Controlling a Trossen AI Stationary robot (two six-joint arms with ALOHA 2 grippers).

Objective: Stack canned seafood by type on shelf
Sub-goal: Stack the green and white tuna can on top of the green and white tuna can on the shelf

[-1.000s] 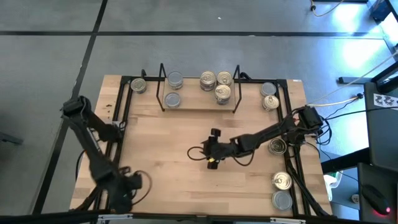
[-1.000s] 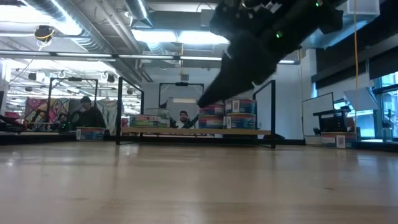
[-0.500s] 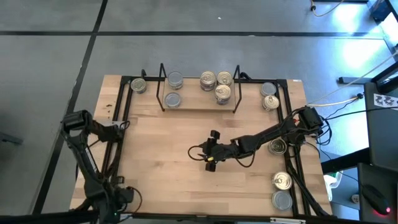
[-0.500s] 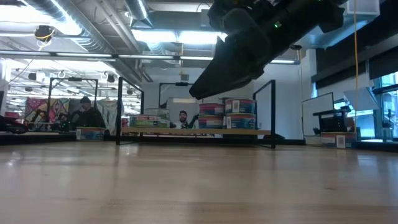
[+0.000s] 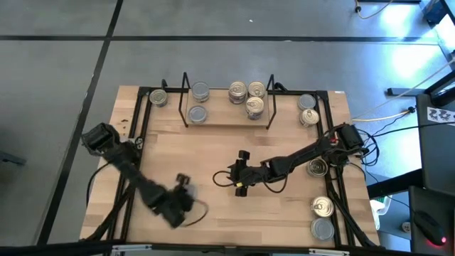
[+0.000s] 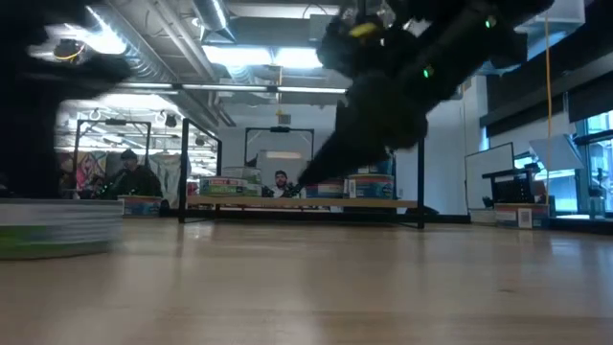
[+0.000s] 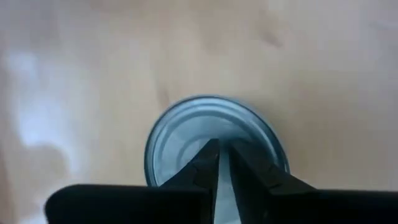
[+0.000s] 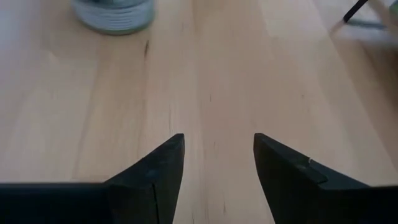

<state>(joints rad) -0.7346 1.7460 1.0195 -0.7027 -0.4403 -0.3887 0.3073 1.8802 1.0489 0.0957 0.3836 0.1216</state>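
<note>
My left gripper (image 5: 183,182) is low over the table's near-left part, its fingers all but shut above a tin with a plain grey-silver top (image 7: 211,140). That tin stands on its base on the table (image 6: 59,228); in the high view the arm hides most of it. My right gripper (image 5: 238,179) hangs open over the table's middle, nothing between its fingers (image 8: 214,162). The shelf (image 5: 227,119) stands at the far edge with two grey-topped tins (image 5: 199,102) on its left half. Gold-topped tins (image 5: 250,96) are on its right half. My left gripper points steeply down, and its fingertips (image 7: 210,152) stand over the middle of the tin's grey top (image 7: 186,134). The tin stands upright on the table. Whether the tips touch the top I cannot tell.
Loose tins lie beside the shelf at the far left (image 5: 158,97) and far right (image 5: 308,110). Three more are along the right edge (image 5: 317,167) (image 5: 323,206) (image 5: 323,229). Black rails (image 5: 138,117) run along the table's sides. People sit in the room beyond.
My left gripper has swung from the table's near-left corner toward the middle and sunk, its wrist rolling on the way. A tin now shows at the left of the low view, where none showed before.
</note>
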